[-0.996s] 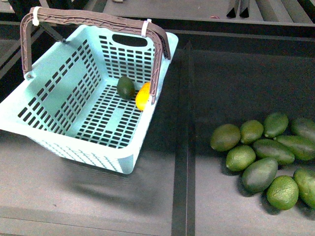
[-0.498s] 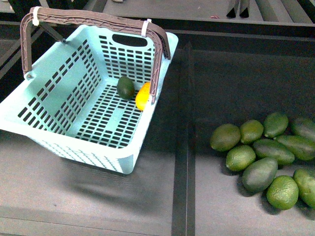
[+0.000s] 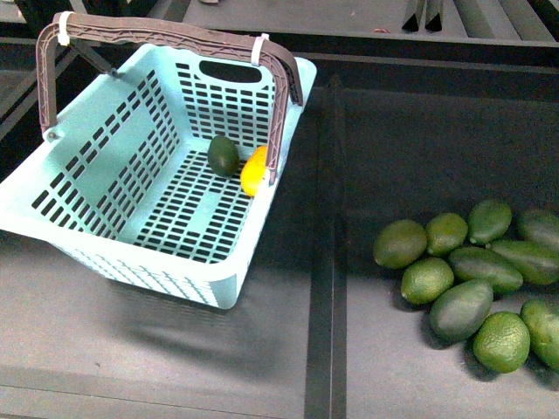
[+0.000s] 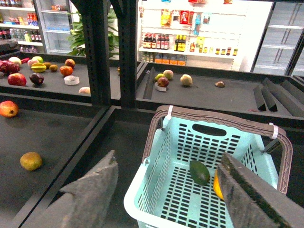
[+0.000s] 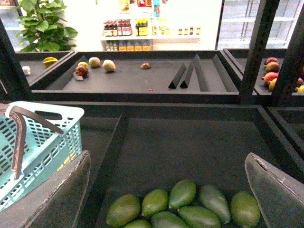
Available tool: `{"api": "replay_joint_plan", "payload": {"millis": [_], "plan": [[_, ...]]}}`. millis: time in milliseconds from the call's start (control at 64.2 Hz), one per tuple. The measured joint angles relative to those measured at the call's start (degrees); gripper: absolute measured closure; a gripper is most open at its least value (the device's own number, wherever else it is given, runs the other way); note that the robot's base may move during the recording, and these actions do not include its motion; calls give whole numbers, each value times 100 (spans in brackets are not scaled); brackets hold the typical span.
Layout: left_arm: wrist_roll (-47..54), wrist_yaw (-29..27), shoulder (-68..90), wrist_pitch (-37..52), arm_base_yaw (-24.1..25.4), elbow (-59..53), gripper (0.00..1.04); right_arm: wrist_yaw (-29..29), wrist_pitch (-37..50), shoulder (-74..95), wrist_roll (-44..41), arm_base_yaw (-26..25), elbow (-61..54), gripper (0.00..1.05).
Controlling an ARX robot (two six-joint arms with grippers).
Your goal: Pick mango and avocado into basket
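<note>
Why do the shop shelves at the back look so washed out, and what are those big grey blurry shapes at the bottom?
Right wrist view: the bright store backdrop is overexposed against the dark shelving. Left wrist view: the grey shapes are the left gripper's fingers, too close to focus; the light teal slotted plastic basket stays sharp. Front view: even lighting, with a soft shadow under the basket.
</note>
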Motion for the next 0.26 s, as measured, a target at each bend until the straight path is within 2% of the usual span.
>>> {"api": "replay_joint_plan", "payload": {"millis": [78, 265], "plan": [[2, -2, 0, 0, 0, 0, 7, 0, 0, 0, 0, 0, 0, 9], [9, -2, 0, 0, -2, 0, 8, -2, 0, 0, 0, 0, 0, 9]]}}
